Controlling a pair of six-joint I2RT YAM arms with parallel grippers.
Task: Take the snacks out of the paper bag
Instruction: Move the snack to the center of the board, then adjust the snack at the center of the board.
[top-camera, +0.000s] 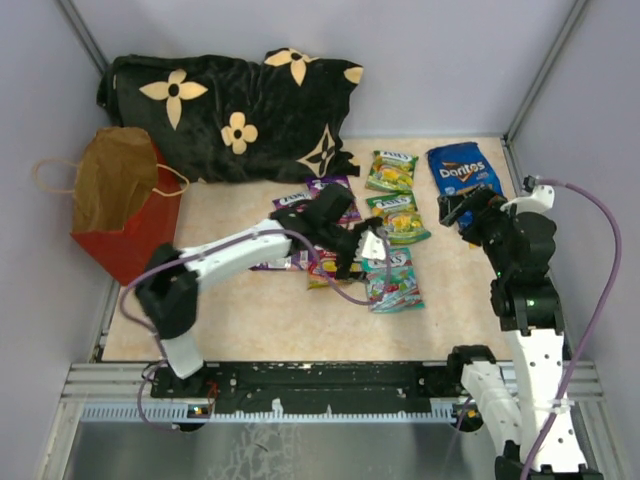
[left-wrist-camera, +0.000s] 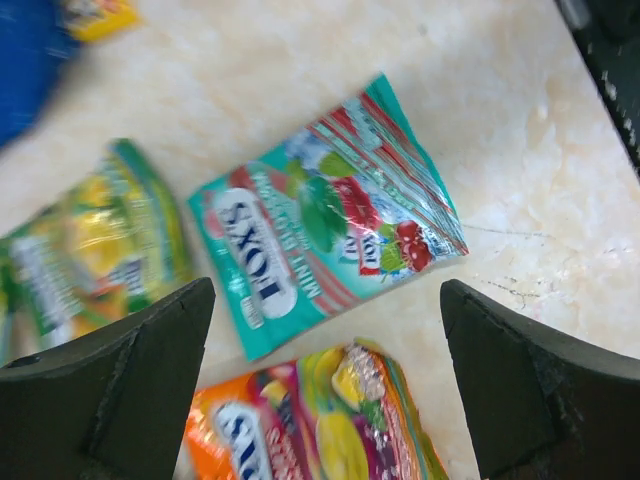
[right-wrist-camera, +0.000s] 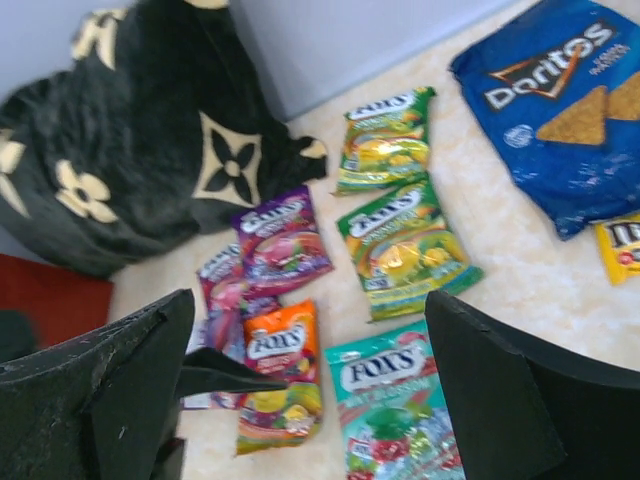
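The red paper bag (top-camera: 120, 215) stands open at the far left, its brown inside showing. Snacks lie spread on the table: a blue Doritos bag (top-camera: 463, 170), two green pouches (top-camera: 392, 170), a teal pouch (top-camera: 393, 282), purple pouches (top-camera: 340, 195) and an orange one (left-wrist-camera: 310, 420). A yellow packet (right-wrist-camera: 620, 245) lies by the Doritos bag. My left gripper (top-camera: 365, 250) hovers open over the orange and teal pouch (left-wrist-camera: 330, 215), holding nothing. My right gripper (top-camera: 465, 210) hangs open and empty just below the Doritos bag (right-wrist-camera: 560, 110).
A black flower-patterned pillow (top-camera: 230, 115) lies along the back wall, beside the bag. Grey walls close in the table on three sides. The left arm stretches diagonally across the table's middle, with a purple cable looped over it.
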